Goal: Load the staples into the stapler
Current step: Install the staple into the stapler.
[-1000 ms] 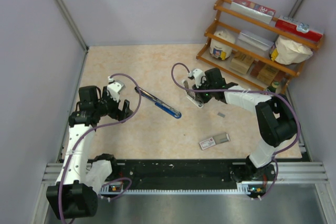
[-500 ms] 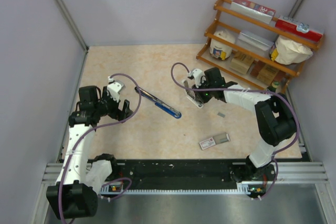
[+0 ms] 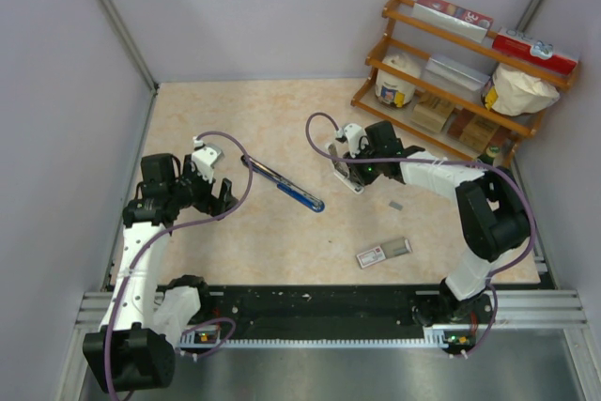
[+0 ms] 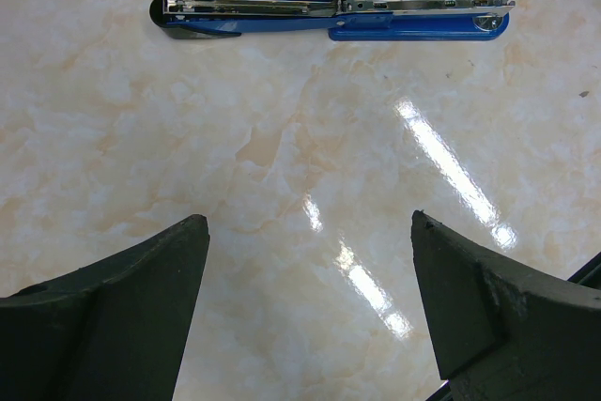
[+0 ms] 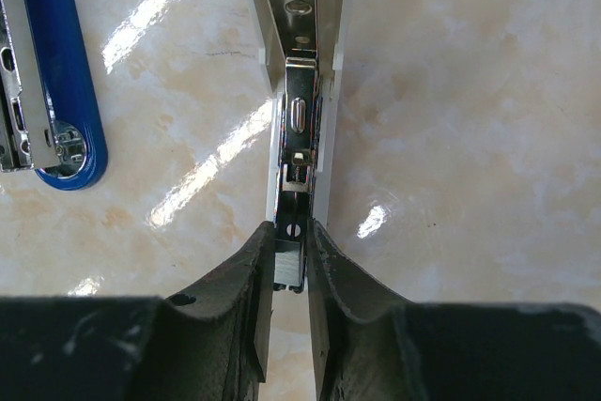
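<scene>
Tabletop (image 3: 282, 129) of beige marbled pattern carried the blue stapler (image 3: 282, 184), which lay swung open flat in one long line, black at one tip, its bright metal channel facing up. In the top view it ran slantwise, one end toward the back left, the other toward the right and the arm bases.

Left of the blue stapler and well apart from it, the left gripper (image 4: 310, 232) hung with its two dark fingers (image 4: 122, 316) spread wide and only bare table between them. It faced the stapler's long side and touched nothing.

Just right of the blue stapler lay the white stapler (image 5: 302, 63), also opened, its metal inner arm showing. The right gripper (image 5: 291, 265) was closed narrowly on the near end of that metal arm, one fingertip against each side. In the right wrist view the rounded blue end of the blue stapler sat close beside the white one without touching it.

Farther right of the blue stapler, past the white one, a short grey strip of staples (image 3: 396, 204) lay alone on the table. Right of the blue stapler and nearer the arm bases lay the red-and-white box (image 3: 373, 255), its grey tray (image 3: 400, 247) slid partly out. Whether it held strips was too small to tell. Far right of the blue stapler, toward the back, stood a wooden rack (image 3: 451, 33) of packets and jars.
</scene>
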`<state>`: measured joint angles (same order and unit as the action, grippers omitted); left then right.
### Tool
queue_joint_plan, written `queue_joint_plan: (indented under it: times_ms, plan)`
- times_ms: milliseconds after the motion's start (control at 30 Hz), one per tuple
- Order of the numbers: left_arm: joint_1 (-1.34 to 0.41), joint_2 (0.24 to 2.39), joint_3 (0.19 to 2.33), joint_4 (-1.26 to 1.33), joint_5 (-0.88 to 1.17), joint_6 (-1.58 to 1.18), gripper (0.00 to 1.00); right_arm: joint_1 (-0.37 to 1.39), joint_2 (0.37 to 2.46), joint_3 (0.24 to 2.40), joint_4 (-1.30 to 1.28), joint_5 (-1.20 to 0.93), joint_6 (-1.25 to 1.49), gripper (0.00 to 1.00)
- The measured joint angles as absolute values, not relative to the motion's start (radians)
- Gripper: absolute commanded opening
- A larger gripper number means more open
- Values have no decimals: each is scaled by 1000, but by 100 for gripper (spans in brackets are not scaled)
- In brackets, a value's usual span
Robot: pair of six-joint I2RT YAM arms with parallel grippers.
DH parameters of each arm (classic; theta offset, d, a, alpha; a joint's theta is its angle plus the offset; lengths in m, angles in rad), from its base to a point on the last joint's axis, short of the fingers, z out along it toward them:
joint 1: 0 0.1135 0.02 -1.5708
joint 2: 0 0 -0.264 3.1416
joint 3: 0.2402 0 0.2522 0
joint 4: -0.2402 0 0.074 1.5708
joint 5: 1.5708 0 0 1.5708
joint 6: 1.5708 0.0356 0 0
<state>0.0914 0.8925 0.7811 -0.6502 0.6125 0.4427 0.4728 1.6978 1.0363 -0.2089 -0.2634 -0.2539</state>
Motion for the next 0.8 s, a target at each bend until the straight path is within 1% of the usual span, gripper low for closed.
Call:
queue_joint_plan:
  times_ms: [300,800]
  plan:
    - [93,892,781,-650,612,443,92,473,1698,1036,-209,-264,-261,24]
    - [94,892,781,-650,612,443,92,473,1698,1036,-208,-279,-260,23]
